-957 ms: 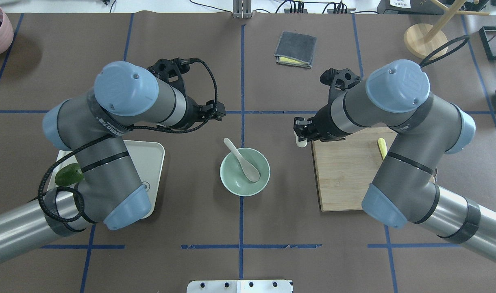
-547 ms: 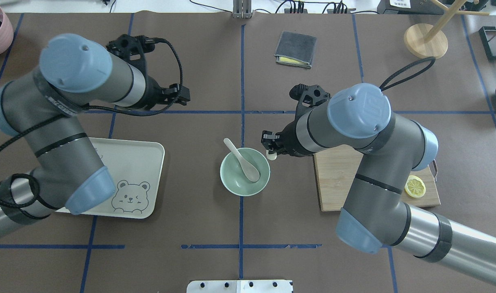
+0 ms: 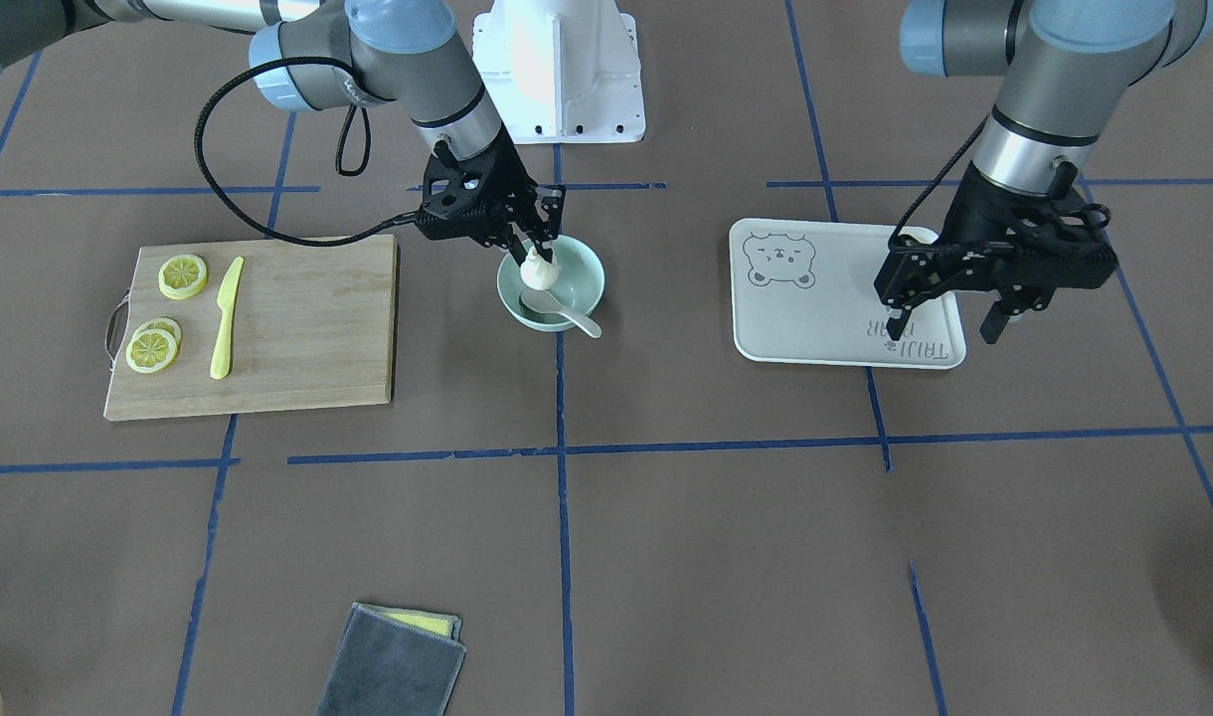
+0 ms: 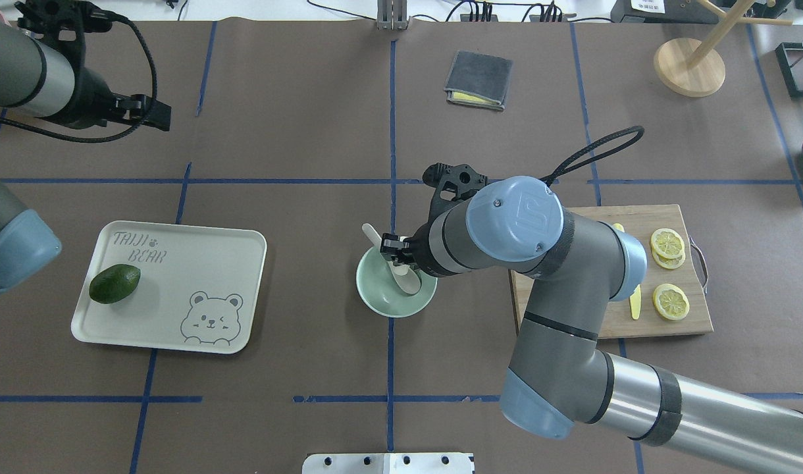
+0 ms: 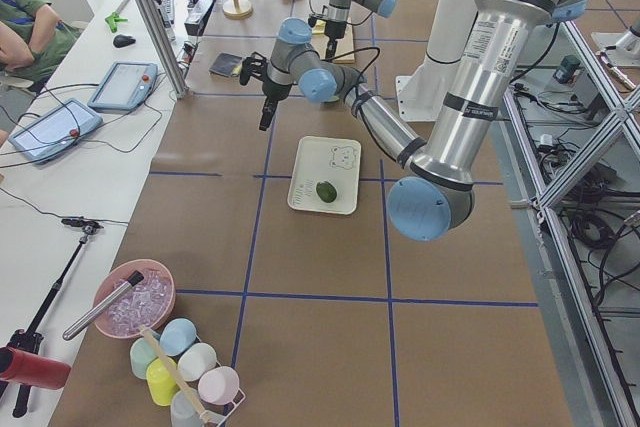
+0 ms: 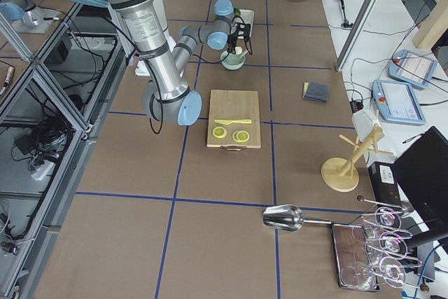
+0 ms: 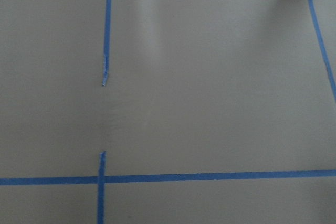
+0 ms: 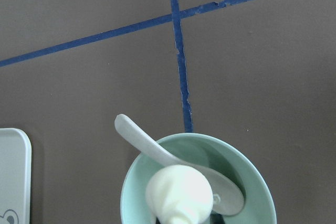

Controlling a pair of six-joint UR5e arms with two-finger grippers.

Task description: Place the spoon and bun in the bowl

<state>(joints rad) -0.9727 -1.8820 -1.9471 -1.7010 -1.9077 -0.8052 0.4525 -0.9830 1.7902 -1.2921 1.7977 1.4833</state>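
Observation:
The pale mint-green bowl [image 3: 585, 283] stands at the table's middle and also shows in the overhead view [image 4: 378, 299]. The beige-grey spoon [image 3: 573, 319] lies in it, scoop down and handle [image 4: 370, 232] over the rim. My right gripper [image 3: 537, 261] is opening to let go of the white bun [image 3: 537, 268] just over the bowl. In the right wrist view the bun [image 8: 178, 192] hangs above the spoon's [image 8: 149, 144] scoop, inside the bowl's [image 8: 257, 187] rim. My left gripper [image 3: 943, 326] is open and empty, raised past the tray's far side [image 4: 156, 115].
A beige bear-print tray [image 4: 197, 263] with an avocado [image 4: 114, 283] lies on my left. A wooden board [image 3: 298, 328] with lemon slices [image 3: 183, 275] and a yellow knife [image 3: 224, 318] lies on my right. A grey cloth [image 4: 478, 79] lies far across the table.
My right arm has swung left with the bun, from the board's edge to over the bowl. My left arm has pulled back and left, off the tray, baring the avocado.

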